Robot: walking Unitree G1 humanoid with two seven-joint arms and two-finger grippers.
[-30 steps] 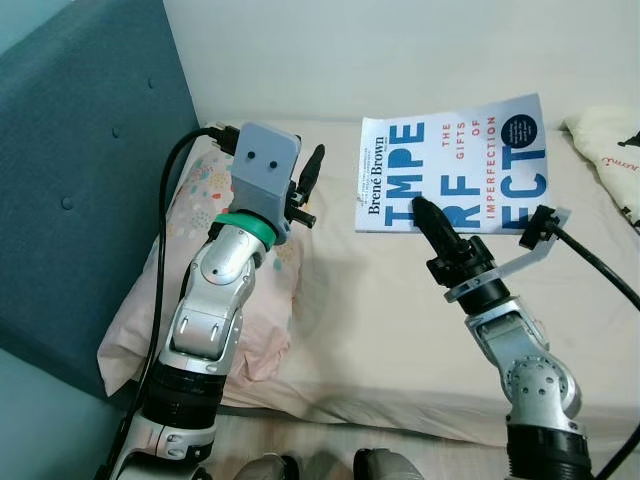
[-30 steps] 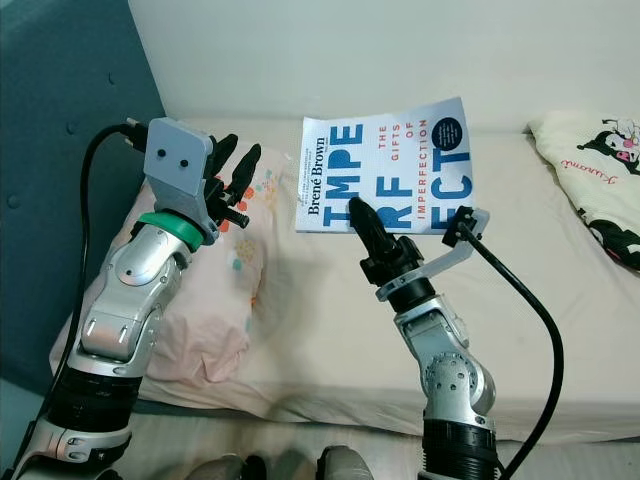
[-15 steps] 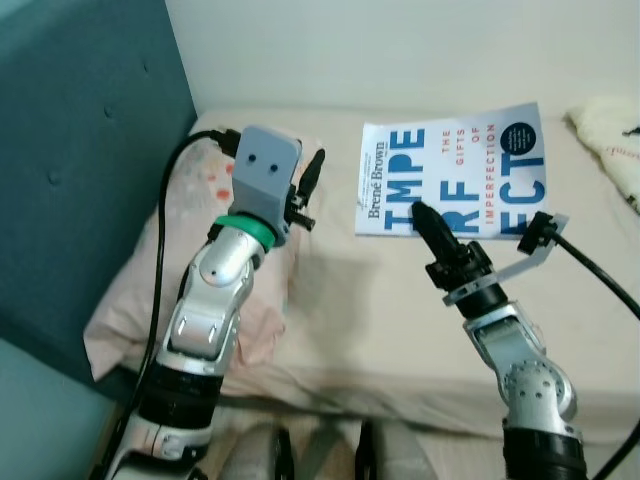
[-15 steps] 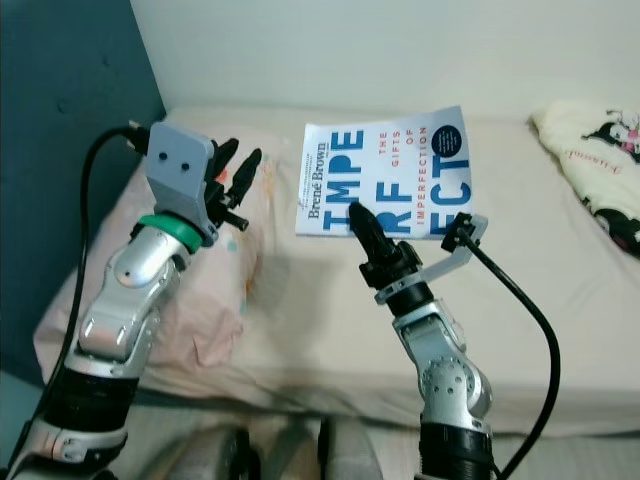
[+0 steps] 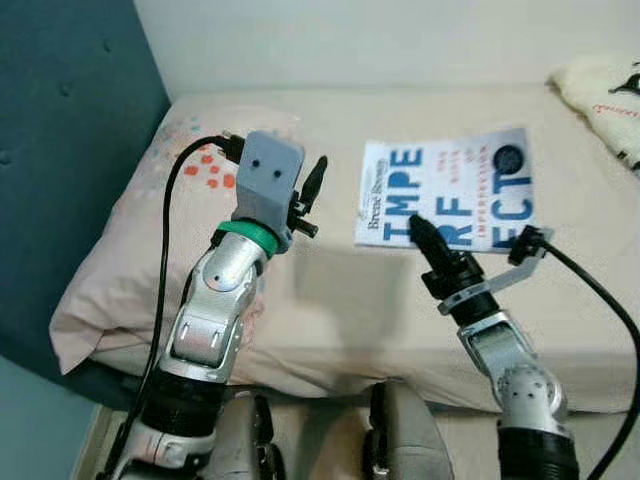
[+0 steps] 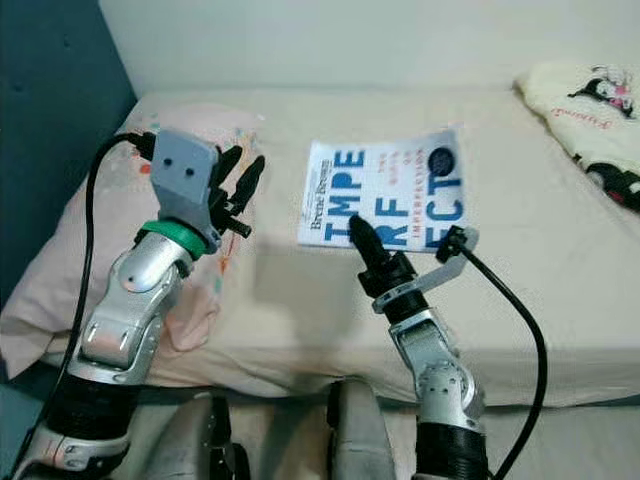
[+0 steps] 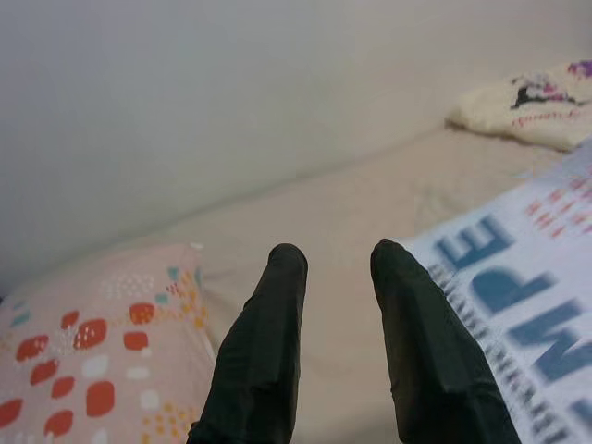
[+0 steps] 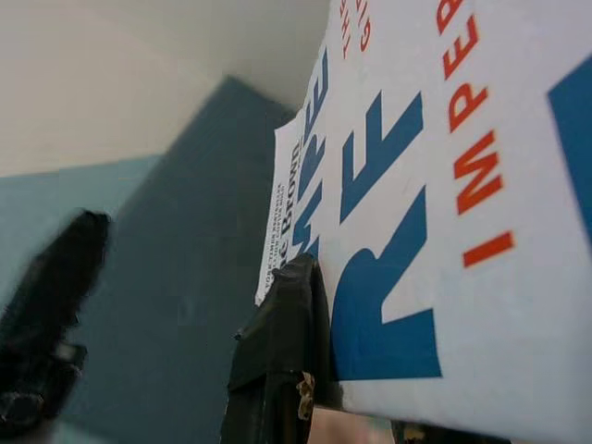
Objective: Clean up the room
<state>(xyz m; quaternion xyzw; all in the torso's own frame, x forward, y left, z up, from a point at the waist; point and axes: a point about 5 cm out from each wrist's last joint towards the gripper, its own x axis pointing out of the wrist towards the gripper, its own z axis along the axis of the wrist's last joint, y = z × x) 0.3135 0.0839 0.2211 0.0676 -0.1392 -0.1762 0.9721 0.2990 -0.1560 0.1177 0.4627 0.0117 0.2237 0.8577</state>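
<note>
A white book with big blue letters hangs over the beige bed. My right gripper is shut on its near edge, and one black finger lies on the cover in the right wrist view. To the left, my left gripper is raised above the pink pillow. It stands open with nothing between its fingers. The book's corner shows beside them in the left wrist view.
A teal padded headboard rises on the left, with a pale wall behind the bed. A cream pillow with a cartoon print lies at the far right. The mattress's front edge is close, with my legs below it.
The whole picture has shifted: more of the bed's front edge and my legs show now. The book stays in my right gripper and lies flatter; the left gripper has moved lower.
</note>
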